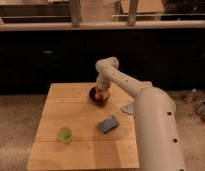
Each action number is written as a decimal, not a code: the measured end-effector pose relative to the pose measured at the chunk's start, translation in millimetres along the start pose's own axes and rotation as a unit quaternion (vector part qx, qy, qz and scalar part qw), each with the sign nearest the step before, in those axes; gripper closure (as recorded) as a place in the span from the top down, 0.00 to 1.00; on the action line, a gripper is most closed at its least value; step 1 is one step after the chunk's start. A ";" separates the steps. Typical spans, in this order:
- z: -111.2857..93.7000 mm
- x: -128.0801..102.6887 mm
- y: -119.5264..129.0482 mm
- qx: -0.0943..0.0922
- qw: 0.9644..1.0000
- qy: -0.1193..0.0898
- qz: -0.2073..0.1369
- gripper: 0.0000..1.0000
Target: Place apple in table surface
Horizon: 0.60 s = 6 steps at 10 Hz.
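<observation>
The apple (98, 95), small and orange-red, sits in the dark bowl (99, 99) at the back right of the light-wood table surface (76, 115). My gripper (100, 91) reaches down from the white arm right over the bowl, at the apple.
A pale green round object (64, 134) stands near the front left of the table. A blue-grey rectangular object (109, 124) lies in front of the bowl. A grey flat piece (128, 107) lies at the table's right edge, by my arm. A dark counter runs behind.
</observation>
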 end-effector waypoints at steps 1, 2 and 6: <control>0.5 -0.9 -0.2 -0.001 1.000 0.000 -0.001 0.31; 0.8 -1.1 0.3 -0.002 1.000 0.001 0.000 0.24; -0.8 -5.2 5.8 -0.006 1.000 0.002 -0.003 0.00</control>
